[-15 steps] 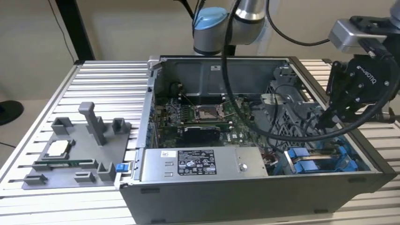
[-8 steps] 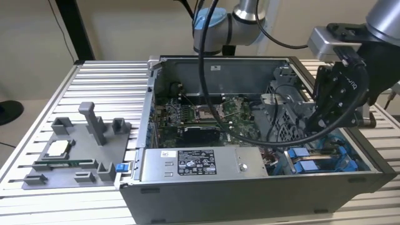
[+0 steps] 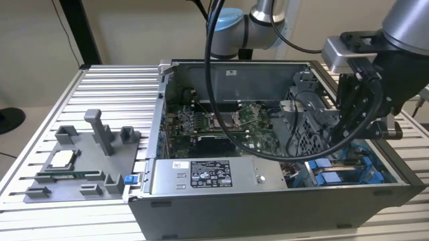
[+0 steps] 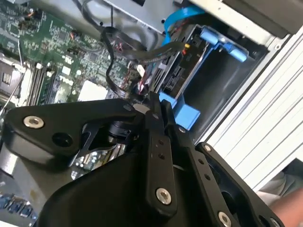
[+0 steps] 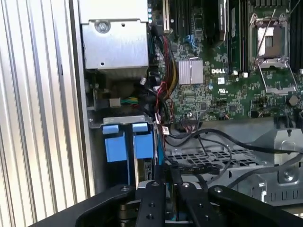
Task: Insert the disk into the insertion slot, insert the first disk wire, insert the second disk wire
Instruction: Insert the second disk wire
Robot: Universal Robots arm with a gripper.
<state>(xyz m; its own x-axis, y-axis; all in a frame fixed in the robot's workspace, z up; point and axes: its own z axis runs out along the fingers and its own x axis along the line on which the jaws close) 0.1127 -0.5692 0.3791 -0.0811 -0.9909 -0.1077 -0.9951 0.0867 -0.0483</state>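
1. An open grey metal computer case [image 3: 268, 211] lies on a ribbed aluminium table [image 3: 114, 95], its green motherboard [image 3: 214, 125] exposed.
2. In the exterior view the black two-finger gripper [image 3: 348, 133] on the grey arm reaches down into the case at the exterior view's right, just above the blue-railed drive bay.
3. The insertion slot, a narrow grey metal bay with bright blue plastic rails and tabs [image 5: 128, 142], sits in the case corner beside the silver labelled power-supply box [image 3: 208, 175]; it also appears in the exterior view [image 3: 338, 170] and the second wrist view [image 4: 213, 45].
4. The disk, a flat drive in a bright blue plastic frame [image 4: 182, 78], stands on edge inside that bay, seen edge-on in the second wrist view.
5. The gripper's fingers [image 5: 158, 201] stand narrow, close together and nearly parallel in both wrist views [image 4: 158, 118]; whether they pinch anything between them I cannot tell.
6. A black flat cable [image 4: 128, 45] loops from the motherboard side toward the drive's end, passing just beside the fingertips.
7. A perforated grey metal cage [image 5: 208, 158] lies next to the bay, with black wires [image 5: 222, 139] draped over it.
8. A grey plastic fixture tray [image 3: 80, 160] rests on the table at the exterior view's left, well apart from the gripper.
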